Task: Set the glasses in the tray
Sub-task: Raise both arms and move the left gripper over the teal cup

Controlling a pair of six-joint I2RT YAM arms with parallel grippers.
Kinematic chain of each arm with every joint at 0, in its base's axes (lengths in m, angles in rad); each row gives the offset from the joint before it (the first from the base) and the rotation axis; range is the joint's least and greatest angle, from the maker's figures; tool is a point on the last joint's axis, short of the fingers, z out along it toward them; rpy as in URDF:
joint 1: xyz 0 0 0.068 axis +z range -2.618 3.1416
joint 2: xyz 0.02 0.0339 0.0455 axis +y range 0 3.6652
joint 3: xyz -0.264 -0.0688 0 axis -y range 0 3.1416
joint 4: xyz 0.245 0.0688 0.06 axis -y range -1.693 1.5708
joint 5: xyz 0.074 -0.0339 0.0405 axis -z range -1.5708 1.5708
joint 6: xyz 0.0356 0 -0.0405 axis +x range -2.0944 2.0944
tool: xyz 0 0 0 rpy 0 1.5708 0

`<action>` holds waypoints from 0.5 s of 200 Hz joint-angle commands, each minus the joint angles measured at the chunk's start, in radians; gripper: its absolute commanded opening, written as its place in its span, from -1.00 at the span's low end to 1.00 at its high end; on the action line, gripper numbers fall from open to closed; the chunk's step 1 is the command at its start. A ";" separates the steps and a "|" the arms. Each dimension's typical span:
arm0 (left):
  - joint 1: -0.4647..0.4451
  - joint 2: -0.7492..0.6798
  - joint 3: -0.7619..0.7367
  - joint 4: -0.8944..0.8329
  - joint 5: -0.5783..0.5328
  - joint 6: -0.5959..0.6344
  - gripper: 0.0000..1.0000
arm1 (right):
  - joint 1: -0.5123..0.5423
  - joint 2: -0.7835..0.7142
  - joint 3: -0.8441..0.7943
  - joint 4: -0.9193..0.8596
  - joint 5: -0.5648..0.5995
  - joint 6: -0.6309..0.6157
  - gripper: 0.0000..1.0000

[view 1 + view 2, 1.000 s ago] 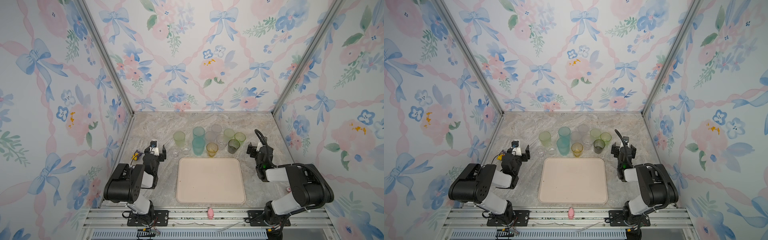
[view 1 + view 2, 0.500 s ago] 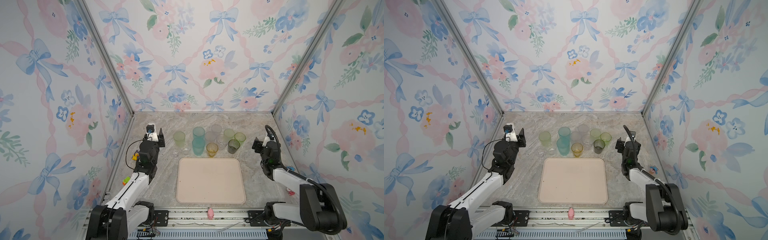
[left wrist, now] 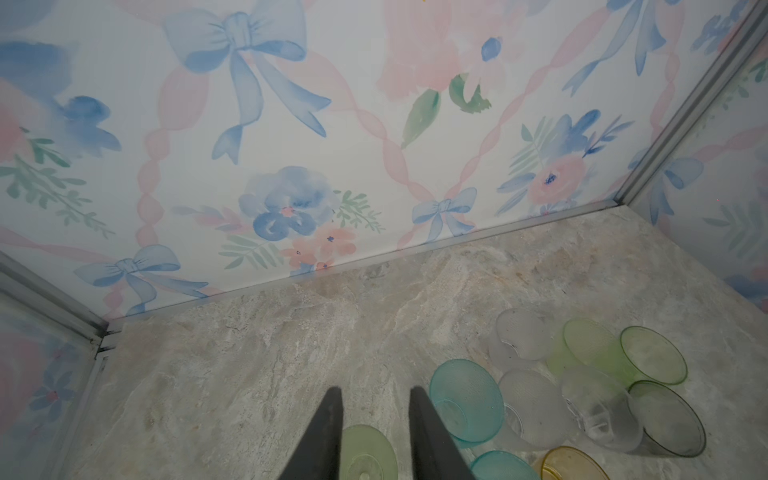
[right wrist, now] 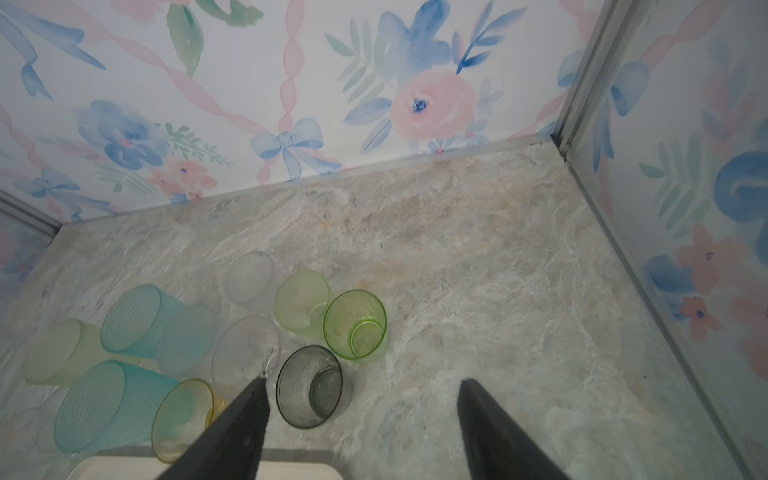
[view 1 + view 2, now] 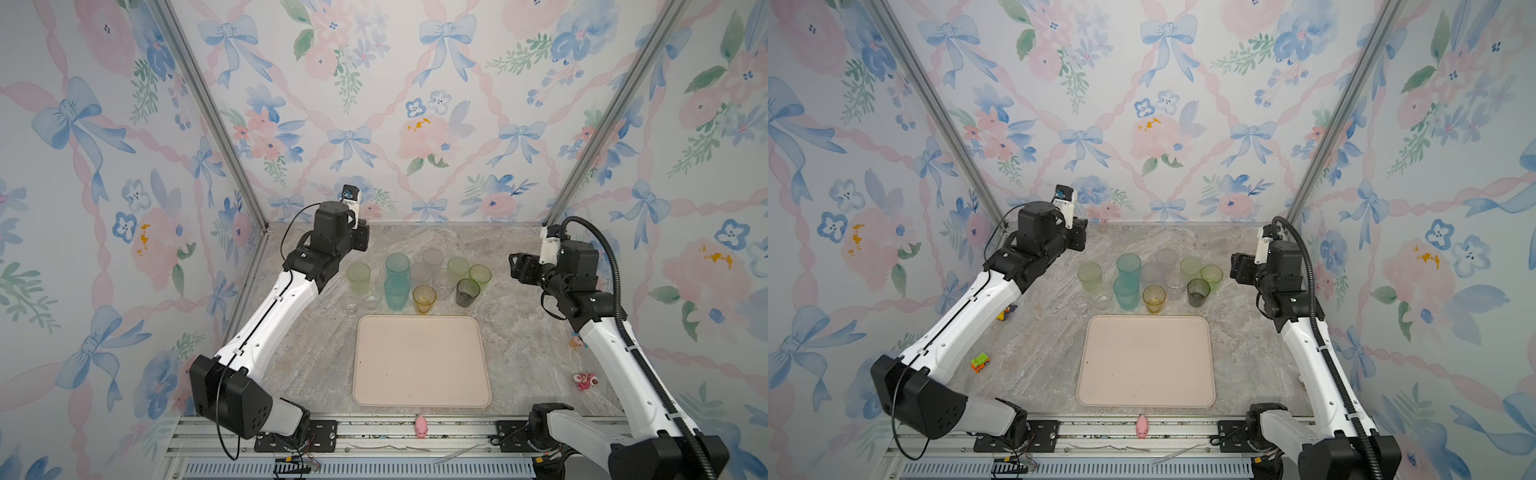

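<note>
While left hand (image 3: 375, 392) and right hand (image 4: 363, 384) stand parted, glasses (image 5: 397, 293) cluster beyond the empty tray (image 5: 419, 361).

A pink pig figurine (image 5: 421, 426) stood on the near rail. On the marble tabletop (image 5: 316, 357), a green toy truck (image 5: 980, 362) lay near left, a red-and-white figurine (image 5: 586, 381) right.

Both top views show you the scene from high above the near edge of the tabletop (image 5: 316, 357), facing down and toward the back wall (image 5: 415, 124), far enough to hold the whole tabletop. Each wrist camera rides close behind its tool, left tool (image 3: 375, 392) and right tool (image 4: 363, 384), looking down toward the far edge. All four views share the cluster of glasses (image 3: 465, 399).
</note>
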 commanded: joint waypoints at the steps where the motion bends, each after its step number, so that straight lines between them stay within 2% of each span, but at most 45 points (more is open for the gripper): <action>1: -0.019 0.133 0.135 -0.266 0.047 0.045 -0.41 | 0.039 0.008 0.073 -0.204 -0.067 0.022 0.49; 47: -0.039 0.328 0.302 -0.379 0.094 0.088 -0.39 | 0.101 0.023 0.097 -0.210 -0.075 0.016 0.51; 100: -0.040 0.504 0.496 -0.527 0.094 0.107 -0.32 | 0.138 0.052 0.101 -0.189 -0.083 0.015 0.51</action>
